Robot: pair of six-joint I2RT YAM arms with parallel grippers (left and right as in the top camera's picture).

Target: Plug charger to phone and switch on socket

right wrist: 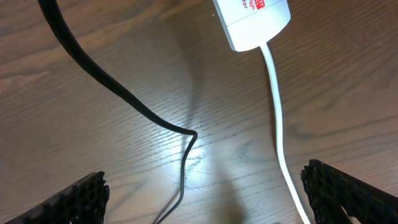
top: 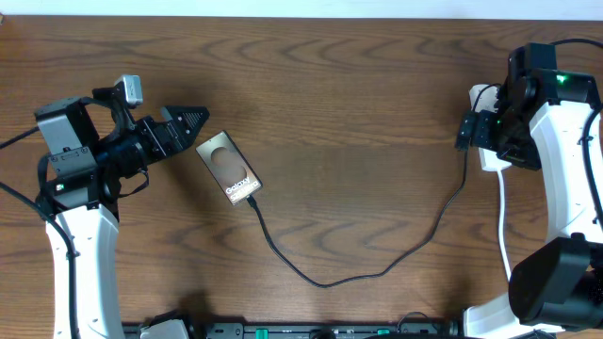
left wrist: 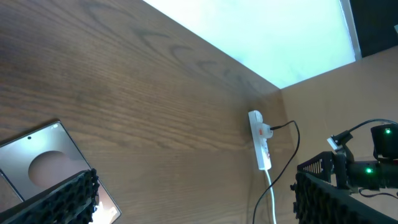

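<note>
Right gripper (right wrist: 206,183) hangs empty, fingers spread wide. The socket (right wrist: 255,18) lies just ahead of them, long axis running straight away. It looks the nearer arm by far; the left gripper (left wrist: 196,190), equally wide, sits by the phone (left wrist: 43,165).

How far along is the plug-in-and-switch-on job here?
Done, it seems: the thin black charger cable runs from the silvery rectangular phone to the white power strip. In hand: the open right gripper hovers at the strip. Remaining: switching it on; its on/off state is unreadable.

Black charger (top: 377,268), white socket (right wrist: 255,22), woodgrain table (top: 358,113)
</note>
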